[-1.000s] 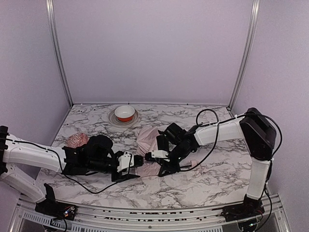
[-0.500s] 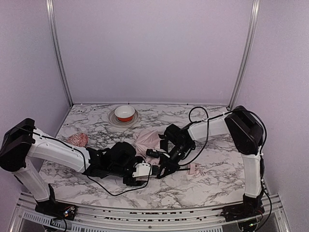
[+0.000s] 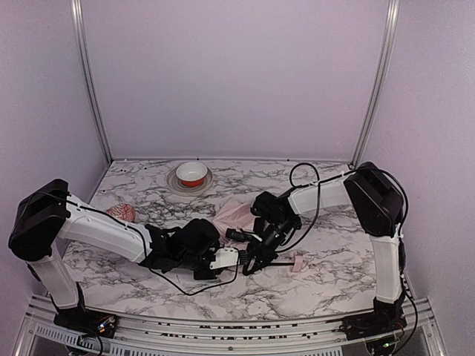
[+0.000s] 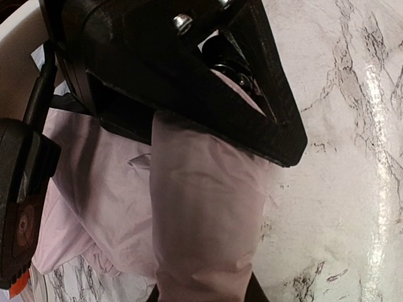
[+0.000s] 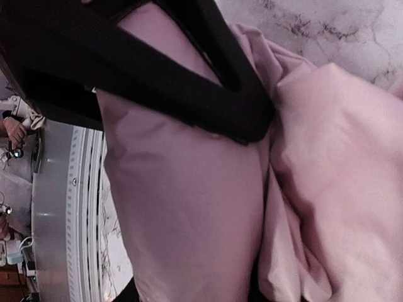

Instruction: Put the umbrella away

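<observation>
Over the last second the left arm point(image 3: 96, 230) has moved its gripper a little to the right near the middle of the table point(image 3: 334, 285), while the right arm point(image 3: 326, 196) has drawn its elbow in. The umbrella point(image 3: 236, 213), collapsed but loose, lies mid-table between them, its canopy bunched narrower than before. The left gripper point(image 3: 225, 259) now sits just beside the right gripper point(image 3: 252, 259). In the wrist views each appears clamped on a roll of pink fabric. The handle knob point(image 3: 297, 262) pokes out to the right. They are probably gathering the canopy so it can be strapped.
</observation>
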You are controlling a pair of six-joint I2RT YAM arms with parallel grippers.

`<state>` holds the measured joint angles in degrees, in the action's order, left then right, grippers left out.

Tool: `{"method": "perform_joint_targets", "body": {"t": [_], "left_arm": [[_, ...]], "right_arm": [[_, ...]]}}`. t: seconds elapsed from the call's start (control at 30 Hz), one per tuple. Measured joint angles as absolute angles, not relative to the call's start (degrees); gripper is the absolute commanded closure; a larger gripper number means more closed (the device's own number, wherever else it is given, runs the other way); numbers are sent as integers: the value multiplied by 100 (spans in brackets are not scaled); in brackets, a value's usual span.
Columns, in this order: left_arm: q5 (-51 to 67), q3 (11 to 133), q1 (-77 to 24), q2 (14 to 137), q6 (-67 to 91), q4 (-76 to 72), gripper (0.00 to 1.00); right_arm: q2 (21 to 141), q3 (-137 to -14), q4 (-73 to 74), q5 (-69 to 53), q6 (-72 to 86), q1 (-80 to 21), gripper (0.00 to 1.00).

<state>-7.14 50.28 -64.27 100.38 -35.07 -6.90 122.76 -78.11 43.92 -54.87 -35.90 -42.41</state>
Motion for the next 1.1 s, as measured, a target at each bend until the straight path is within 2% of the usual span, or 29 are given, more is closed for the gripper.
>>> {"method": "perform_joint_targets", "body": {"t": [0.1, 0.23, 0.47, 0.73, 0.9, 1.1], "left_arm": [[-611, 5109, -6412, 10036, -3426, -582, 96], [-360, 5251, -6351, 10062, -3277, -346, 99], [528, 6141, -6066, 10589, -2969, 338, 99], [1968, 7216, -5533, 11284, -2679, 1057, 100], [2541, 7579, -5343, 11502, -2585, 1435, 99], [2891, 7846, -5266, 11620, -2565, 1811, 99]], "right_arm": [[12108, -7769, 4305, -5332, -3297, -4167, 51], [11542, -7400, 3931, -4993, -2899, -4016, 44], [9876, -6438, 2882, -4088, -2561, -3857, 42], [7848, -4438, 1070, -2921, -2567, -3948, 40], [6954, -3361, 91, -1949, -3153, -4652, 36], [7262, -3175, -545, -554, -3924, -5763, 26]]}}
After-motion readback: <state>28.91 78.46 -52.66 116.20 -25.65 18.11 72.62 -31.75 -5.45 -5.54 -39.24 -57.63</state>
